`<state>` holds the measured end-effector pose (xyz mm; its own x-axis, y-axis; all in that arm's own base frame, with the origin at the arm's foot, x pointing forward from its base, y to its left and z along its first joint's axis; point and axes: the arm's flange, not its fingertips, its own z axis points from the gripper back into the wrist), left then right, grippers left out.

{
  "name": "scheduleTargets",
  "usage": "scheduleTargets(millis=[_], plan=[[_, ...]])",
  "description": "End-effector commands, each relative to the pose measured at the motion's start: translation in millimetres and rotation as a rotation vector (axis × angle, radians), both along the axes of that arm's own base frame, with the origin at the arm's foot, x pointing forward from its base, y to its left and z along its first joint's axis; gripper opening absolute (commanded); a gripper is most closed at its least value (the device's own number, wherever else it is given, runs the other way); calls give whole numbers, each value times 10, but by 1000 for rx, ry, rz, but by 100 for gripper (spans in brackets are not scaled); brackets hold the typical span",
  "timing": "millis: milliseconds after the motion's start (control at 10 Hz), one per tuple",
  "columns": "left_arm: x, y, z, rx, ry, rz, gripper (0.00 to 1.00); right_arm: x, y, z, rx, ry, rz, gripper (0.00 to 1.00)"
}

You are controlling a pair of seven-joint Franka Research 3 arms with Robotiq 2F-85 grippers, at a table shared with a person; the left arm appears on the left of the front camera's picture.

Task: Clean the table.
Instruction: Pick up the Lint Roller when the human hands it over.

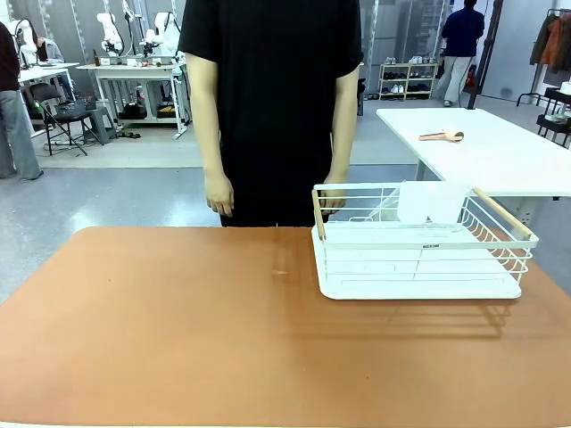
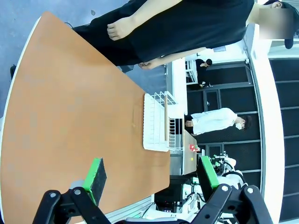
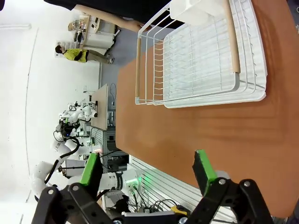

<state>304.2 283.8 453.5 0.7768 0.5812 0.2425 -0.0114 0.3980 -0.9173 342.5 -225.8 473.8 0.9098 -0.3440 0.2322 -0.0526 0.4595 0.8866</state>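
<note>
Nearest, in its own wrist view, the left gripper (image 2: 152,177) hangs above the near edge of the table with its black fingers and green pads (image 2: 96,179) spread wide, nothing between them. The right gripper (image 3: 145,169) likewise has its jaws wide apart, gripping nothing, above the table edge on its side.

Below them the large reddish-brown matte table (image 1: 178,339) with rounded corners spans the front view; its near edge is cut off by the frame. A tiny pale speck (image 1: 281,272) lies near its middle, too small to identify.

On the far right part of the table stands a white wire dish rack (image 1: 419,259) on a smooth white tray with rounded corners, with a pale wooden bar handle (image 1: 501,212) along each end. Inside, at its far side, sits a white plastic box-shaped holder (image 1: 433,203); what it contains cannot be made out.

Behind the far edge stands a person in black clothes (image 1: 272,98), head out of frame. One hand (image 1: 332,198) is partly hidden behind the rack's far left corner; whether it touches cannot be told.

Farther right, a small white table (image 1: 500,152) bears a tan-handled tool (image 1: 442,135).
</note>
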Motion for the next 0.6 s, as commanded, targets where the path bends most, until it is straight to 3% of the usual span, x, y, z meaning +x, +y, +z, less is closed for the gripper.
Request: scheduleTargets(millis=[0, 500], plan=[[-11, -24, 10, -4, -30, -10, 100, -25, 29, 24, 19, -10, -3, 100], [-11, -24, 10, -4, -30, -10, 100, -25, 29, 24, 19, -10, -3, 100]])
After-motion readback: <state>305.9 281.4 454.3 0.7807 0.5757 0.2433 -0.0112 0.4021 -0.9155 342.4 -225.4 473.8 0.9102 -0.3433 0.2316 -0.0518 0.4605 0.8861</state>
